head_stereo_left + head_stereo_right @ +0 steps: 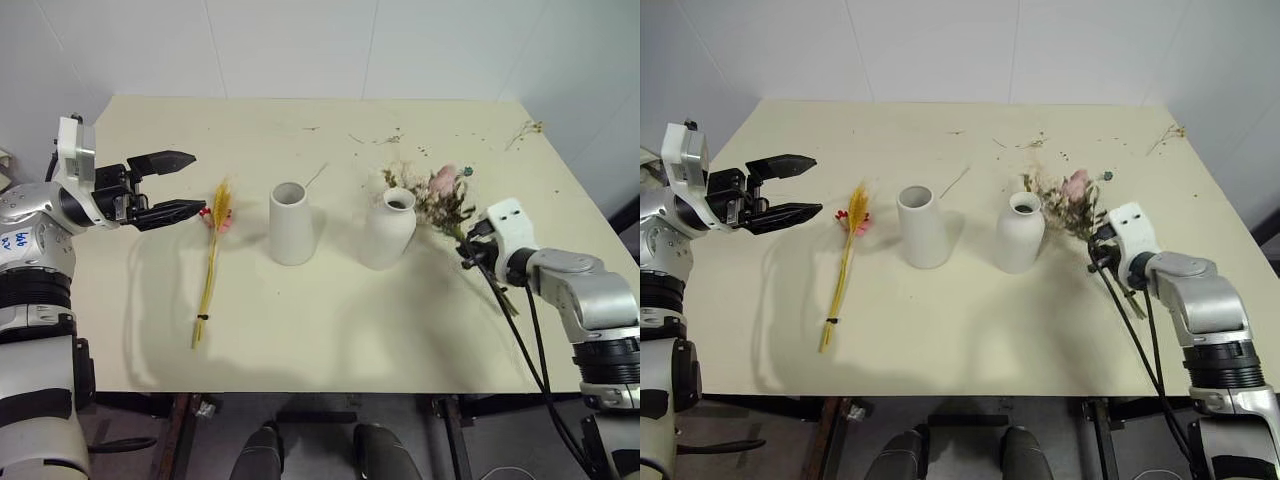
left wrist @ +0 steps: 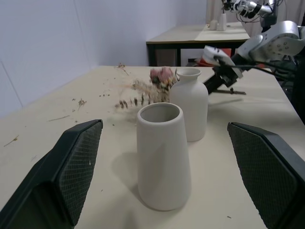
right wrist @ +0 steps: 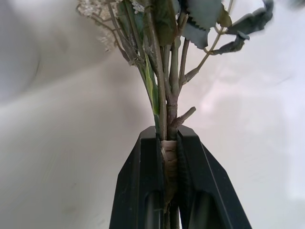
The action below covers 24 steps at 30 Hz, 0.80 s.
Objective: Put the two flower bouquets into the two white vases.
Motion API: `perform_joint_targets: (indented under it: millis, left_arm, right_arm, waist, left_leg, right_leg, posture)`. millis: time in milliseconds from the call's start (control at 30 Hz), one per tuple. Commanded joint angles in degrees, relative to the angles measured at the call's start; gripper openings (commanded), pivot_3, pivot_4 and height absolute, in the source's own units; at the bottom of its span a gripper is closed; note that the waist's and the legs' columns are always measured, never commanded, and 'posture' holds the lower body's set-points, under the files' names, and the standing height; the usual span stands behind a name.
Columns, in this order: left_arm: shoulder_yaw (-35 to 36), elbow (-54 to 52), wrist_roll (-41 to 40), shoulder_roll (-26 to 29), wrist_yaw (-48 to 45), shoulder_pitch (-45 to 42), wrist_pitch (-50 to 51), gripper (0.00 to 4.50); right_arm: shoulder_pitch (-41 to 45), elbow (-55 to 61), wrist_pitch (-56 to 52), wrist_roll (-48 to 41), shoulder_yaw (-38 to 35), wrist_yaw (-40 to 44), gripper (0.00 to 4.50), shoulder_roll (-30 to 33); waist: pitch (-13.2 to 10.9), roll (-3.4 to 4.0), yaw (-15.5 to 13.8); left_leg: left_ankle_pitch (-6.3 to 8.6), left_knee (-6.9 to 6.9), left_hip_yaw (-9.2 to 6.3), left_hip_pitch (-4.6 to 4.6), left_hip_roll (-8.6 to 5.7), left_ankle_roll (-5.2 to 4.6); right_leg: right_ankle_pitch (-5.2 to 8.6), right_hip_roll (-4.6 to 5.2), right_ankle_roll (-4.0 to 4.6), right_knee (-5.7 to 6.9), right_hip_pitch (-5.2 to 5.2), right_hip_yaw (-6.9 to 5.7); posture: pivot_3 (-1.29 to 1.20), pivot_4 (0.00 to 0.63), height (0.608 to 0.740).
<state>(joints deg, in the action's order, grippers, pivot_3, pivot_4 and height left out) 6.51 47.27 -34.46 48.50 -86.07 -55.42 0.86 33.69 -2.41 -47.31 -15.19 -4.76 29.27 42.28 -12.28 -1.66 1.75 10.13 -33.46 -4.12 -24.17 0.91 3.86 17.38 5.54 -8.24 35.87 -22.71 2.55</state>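
Two bouquets are seen: the rose bunch (image 1: pixel 440 195), right of centre, is pinched at its wrapped stems by the right end effector (image 3: pixel 169 157); the wheat bunch (image 1: pixel 212 255) lies on the desk (image 1: pixel 330 350) at left, light and brittle, best gripped at its tie. The left end effector (image 1: pixel 172 186) is spread beside the wheat bunch.

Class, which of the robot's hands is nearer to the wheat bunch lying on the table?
Left. The left hand, open, hovers just beside the wheat bunch's flowered tip; the right hand is across both vases, shut on the rose bouquet.

The cream table (image 1: pixel 330 340) carries two white vases (image 1: pixel 291 223), the wheat bunch (image 1: pixel 211 262) and twig scraps (image 1: pixel 524 129).
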Motion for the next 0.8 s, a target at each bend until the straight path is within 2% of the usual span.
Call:
perform_joint_targets:
  millis: [33,200,467,633,800]
  left_arm:
    - [0.52,-2.05,-2.12,0.81,-6.43,-0.67,-0.29,4.5]
    - [-0.17,-2.09,-3.64,0.38,-6.43,-1.2,0.53,4.5]
    - [-1.03,-1.7,-5.49,-0.47,-6.43,-1.88,0.49,4.5]
    - [-2.11,-2.54,-6.65,-0.39,-6.43,-1.5,0.96,4.5]
    - [-3.2,-3.54,-7.86,0.03,-6.43,-0.96,1.61,4.5]
  right_arm:
    - [3.38,3.44,2.58,-0.24,-4.31,-1.69,0.04,0.09]
    - [9.01,4.93,7.95,-2.14,-8.12,-4.3,0.04,-4.39]
    - [18.87,5.75,22.29,-7.34,-10.14,-6.51,0.04,-18.17]
    - [21.47,5.9,25.84,-10.28,-9.4,-6.55,0.04,-24.46]
    - [21.97,5.6,26.82,-12.44,-8.89,-6.75,0.04,-28.16]
  waist:
    - [0.0,0.0,0.07]
    - [0.0,0.0,0.12]
    - [-0.01,0.01,0.03]
    - [-0.01,0.02,0.04]
    - [-0.01,0.02,0.04]
  left_leg:
    - [0.0,0.0,0.01,0.01,0.0,0.0]
    - [0.0,0.0,0.01,0.01,0.01,0.0]
    - [0.0,0.14,0.01,-0.01,0.01,0.0]
    - [-0.01,0.17,0.01,0.0,0.01,0.0]
    - [-0.01,0.17,0.0,0.0,0.01,0.0]
  right_leg:
    - [0.0,0.0,0.0,0.01,0.0,0.0]
    - [0.0,0.0,0.0,0.02,-0.01,0.01]
    - [0.0,-0.01,0.0,0.0,-0.05,0.01]
    - [0.01,-0.01,-0.01,0.08,-0.06,0.01]
    - [0.01,-0.01,-0.01,0.09,-0.06,0.01]
  posture:
    - [0.0,0.15,0.74]
    - [0.0,0.15,0.74]
    - [0.0,0.15,0.74]
    - [0.0,0.15,0.74]
    - [0.0,0.15,0.74]
